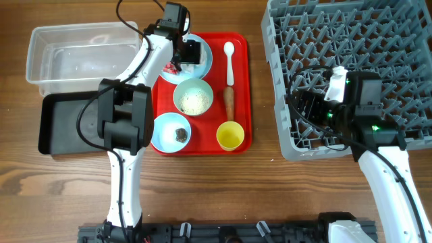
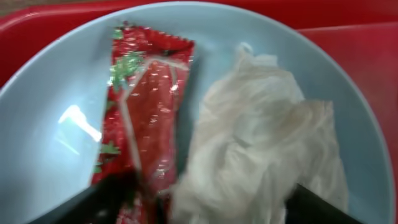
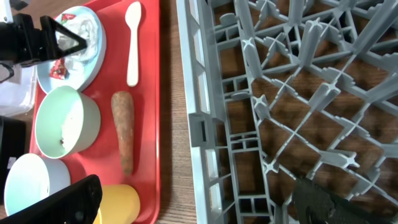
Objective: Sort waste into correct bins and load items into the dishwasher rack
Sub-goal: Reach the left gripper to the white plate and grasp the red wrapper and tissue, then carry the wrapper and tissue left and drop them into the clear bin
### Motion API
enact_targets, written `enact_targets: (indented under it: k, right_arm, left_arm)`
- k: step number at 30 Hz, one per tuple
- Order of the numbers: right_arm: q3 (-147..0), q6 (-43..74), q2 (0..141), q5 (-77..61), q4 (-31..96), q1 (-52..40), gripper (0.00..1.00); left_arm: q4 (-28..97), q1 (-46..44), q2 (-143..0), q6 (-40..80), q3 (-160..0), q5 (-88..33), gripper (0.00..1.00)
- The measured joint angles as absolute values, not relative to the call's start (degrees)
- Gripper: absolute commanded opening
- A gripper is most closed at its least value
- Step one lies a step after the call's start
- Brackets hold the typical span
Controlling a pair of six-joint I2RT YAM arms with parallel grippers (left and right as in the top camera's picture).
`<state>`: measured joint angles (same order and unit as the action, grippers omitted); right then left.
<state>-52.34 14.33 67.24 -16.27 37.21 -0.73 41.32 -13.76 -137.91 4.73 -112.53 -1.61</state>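
Note:
The light-blue plate [image 1: 204,62] sits at the back of the red tray and holds the red candy wrapper [image 2: 146,106] and the crumpled white paper [image 2: 261,149]. My left gripper [image 1: 191,50] is low over the plate, open, its fingers [image 2: 211,208] either side of the paper and the wrapper's end. On the tray are the white spoon [image 1: 229,57], the carrot [image 1: 229,101], a bowl of rice-like crumbs [image 1: 194,96], a bowl with a brown lump [image 1: 172,131] and the yellow cup [image 1: 230,136]. My right gripper [image 3: 196,205] is open and empty over the front left edge of the dishwasher rack [image 1: 358,67].
The clear bin [image 1: 81,54] stands at the back left, with the black bin [image 1: 67,121] in front of it. The red tray [image 1: 244,94] lies between the bins and the rack. A strip of bare wood [image 3: 169,124] separates the tray from the rack.

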Motion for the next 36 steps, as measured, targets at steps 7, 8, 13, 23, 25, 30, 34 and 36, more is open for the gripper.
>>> enact_targets:
  k: [7, 8, 13, 23, 25, 30, 34, 36]
  right_arm:
    - [-52.34, 14.33, 67.24, -16.27, 37.06, -0.73, 0.99]
    - [-52.34, 14.33, 67.24, -16.27, 37.06, -0.73, 1.0]
    - [-52.34, 14.33, 67.24, -16.27, 37.04, -0.71, 1.0]
    - [-52.34, 14.33, 67.24, -16.27, 36.82, -0.73, 1.0]
    - [-52.34, 14.35, 67.24, -16.27, 36.82, -0.73, 1.0]
    - [-52.34, 14.35, 67.29, -16.27, 36.82, -0.73, 1.0]
    - [-52.34, 14.35, 67.29, -16.27, 36.82, -0.73, 1.0]
    - [-52.34, 14.35, 67.29, -16.27, 36.84, -0.73, 1.0]
  left_arm:
    - [41.41, -13.76, -138.12, 4.36, -112.53, -1.54, 0.04]
    - [41.41, -13.76, -138.12, 4.36, -112.53, -1.54, 0.04]
    - [41.43, -13.76, -138.12, 4.36, -112.53, -1.56, 0.04]
    - [43.92, -13.67, -134.82, 4.82, -113.54, -1.54, 0.04]
    - [44.07, -13.43, -131.59, 5.23, -113.56, -1.56, 0.04]
    - [46.76, -11.03, -121.08, 5.67, -114.85, -1.56, 0.04]
    - [48.95, -7.51, -114.85, 5.89, -115.87, -1.56, 0.04]
    - [50.13, -5.19, -113.06, 5.91, -116.16, -1.58, 0.04]
